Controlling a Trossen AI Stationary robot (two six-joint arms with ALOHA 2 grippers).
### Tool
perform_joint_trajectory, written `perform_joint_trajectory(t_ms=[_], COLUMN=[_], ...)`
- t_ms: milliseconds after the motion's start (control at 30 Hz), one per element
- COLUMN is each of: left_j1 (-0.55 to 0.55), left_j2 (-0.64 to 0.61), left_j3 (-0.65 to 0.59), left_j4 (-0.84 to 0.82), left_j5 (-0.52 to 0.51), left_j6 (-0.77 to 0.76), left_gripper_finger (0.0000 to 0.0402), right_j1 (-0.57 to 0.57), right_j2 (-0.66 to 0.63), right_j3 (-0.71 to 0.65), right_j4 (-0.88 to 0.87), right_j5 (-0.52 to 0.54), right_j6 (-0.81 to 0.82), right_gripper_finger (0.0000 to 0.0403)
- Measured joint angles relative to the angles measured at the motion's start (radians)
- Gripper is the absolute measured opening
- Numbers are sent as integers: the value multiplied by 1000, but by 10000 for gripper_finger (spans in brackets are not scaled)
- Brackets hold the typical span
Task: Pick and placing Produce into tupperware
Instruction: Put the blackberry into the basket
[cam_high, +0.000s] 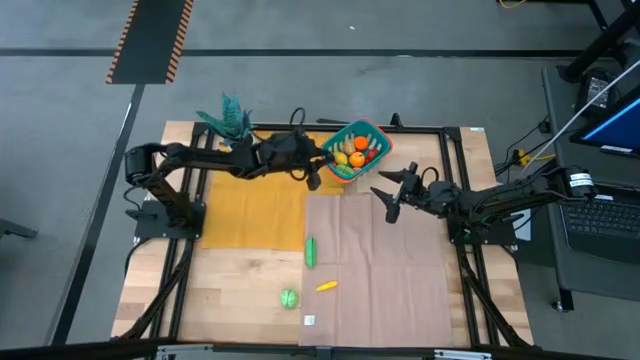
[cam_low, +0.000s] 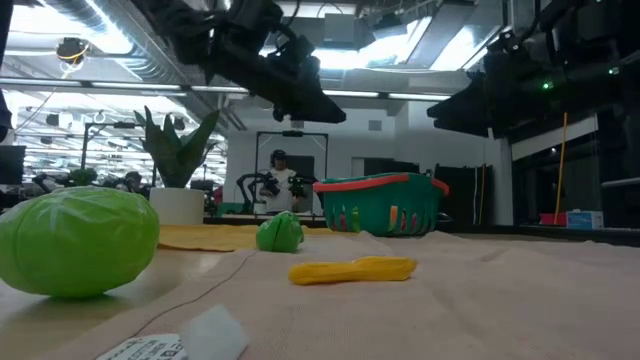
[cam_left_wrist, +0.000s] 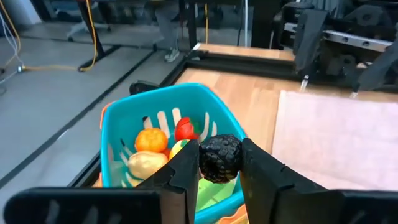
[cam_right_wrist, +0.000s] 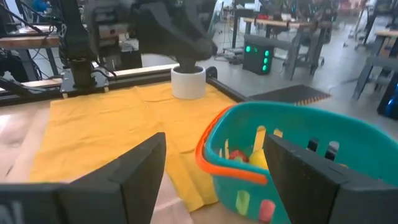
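High view: position the left gripper (cam_high: 314, 178) beside the tupperware (cam_high: 357, 150). Left wrist view: jaws pinch a dark berry (cam_left_wrist: 219, 158); centre it over the rim before release. Right wrist view: right gripper (cam_right_wrist: 214, 163) spread, empty.

Left arm (cam_high: 215, 160): black jointed links, glossy housings, base bracket at worktop's left edge. Left gripper (cam_left_wrist: 219, 173): two flat dark fingers (cam_left_wrist: 186, 171), angular, matte, broad black wrist block behind.

Right arm (cam_high: 500, 200): same black build, white label band near its base, thin cables along links. Right gripper (cam_right_wrist: 214, 171): two wide dark fingers (cam_right_wrist: 134, 168) with bevelled edges. Green indicator lights on housing in low view.
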Motion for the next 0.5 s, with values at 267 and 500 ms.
perform_joint_trajectory(t_ms=[267,500], left_j1=[19,24], left_j2=[0,0], left_j3=[153,185], left_j4=[-297,-349], left_j5=[1,16], left_j6=[1,27], left_gripper_finger=[83,82], right_j1=[0,0], right_j2=[0,0], right_j3=[0,0], right_j4=[-31,-38], right_j5=[0,0], right_j6=[22,21], right_gripper_finger=[271,271])
